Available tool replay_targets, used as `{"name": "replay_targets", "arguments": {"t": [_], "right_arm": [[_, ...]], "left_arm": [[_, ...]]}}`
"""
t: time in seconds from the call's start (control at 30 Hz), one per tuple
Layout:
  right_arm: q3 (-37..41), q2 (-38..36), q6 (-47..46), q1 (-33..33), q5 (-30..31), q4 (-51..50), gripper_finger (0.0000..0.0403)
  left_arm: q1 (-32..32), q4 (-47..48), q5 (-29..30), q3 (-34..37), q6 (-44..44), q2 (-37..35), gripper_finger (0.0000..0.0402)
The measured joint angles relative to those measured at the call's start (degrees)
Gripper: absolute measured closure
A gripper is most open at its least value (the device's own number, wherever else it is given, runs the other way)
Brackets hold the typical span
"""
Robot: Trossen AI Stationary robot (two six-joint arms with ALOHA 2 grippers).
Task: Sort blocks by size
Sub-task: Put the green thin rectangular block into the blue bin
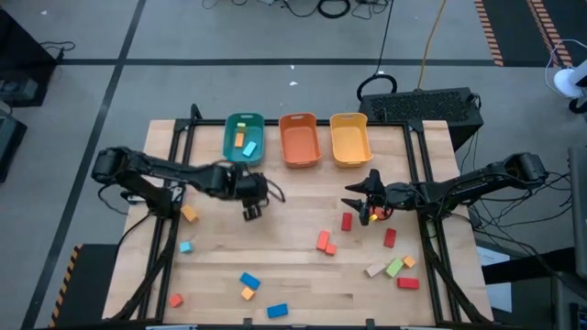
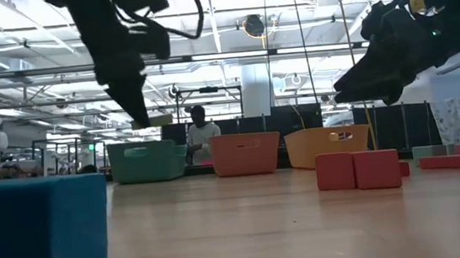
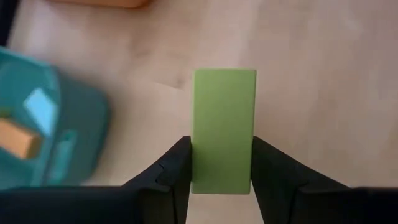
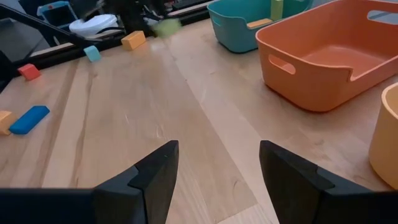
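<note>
A light green bar block (image 3: 224, 118) hangs above the wood table, my left gripper (image 3: 221, 171) shut on it. In the high view that gripper (image 1: 252, 207) is just on the near side of the teal bin (image 1: 244, 137), which holds a blue and an orange block. My right gripper (image 4: 217, 168) stands open over bare table near the yellow bin (image 1: 350, 139), with nothing between its fingers. Several loose blocks lie on the near half of the table, among them red ones (image 1: 347, 221) and blue ones (image 1: 249, 280). My left gripper pinches the green bar by its two long sides (image 3: 202, 163) between the two fingers, at the end nearer the wrist. The fingers slant down from above. The rest of the bar juts out past the fingertips, lifted clear of the table.
An orange bin (image 1: 299, 139) stands between the teal and yellow bins along the far edge. A tan, a green and a red block (image 1: 394, 267) lie near the front right corner. A blue block (image 2: 38, 241) fills the low view's near left. A person (image 2: 201, 136) sits beyond the table.
</note>
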State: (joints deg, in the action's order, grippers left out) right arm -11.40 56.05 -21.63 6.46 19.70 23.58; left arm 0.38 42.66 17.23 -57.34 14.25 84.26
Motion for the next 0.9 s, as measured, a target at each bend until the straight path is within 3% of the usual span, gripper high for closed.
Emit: {"name": "replay_targets", "arguments": {"t": [0.33, 0.9], "right_arm": [[0.0, 2.13, 0.02, 0.0, 0.0, -0.31, 0.0193], [0.0, 9.55, 0.02, 0.02, 0.04, 1.98, 0.0193]], "left_arm": [[17.19, -3.51, 0.38, 0.0, -8.63, -0.43, 0.0267], [35.15, -11.1, -4.49, -3.37, -11.77, 2.08, 0.0267]]}}
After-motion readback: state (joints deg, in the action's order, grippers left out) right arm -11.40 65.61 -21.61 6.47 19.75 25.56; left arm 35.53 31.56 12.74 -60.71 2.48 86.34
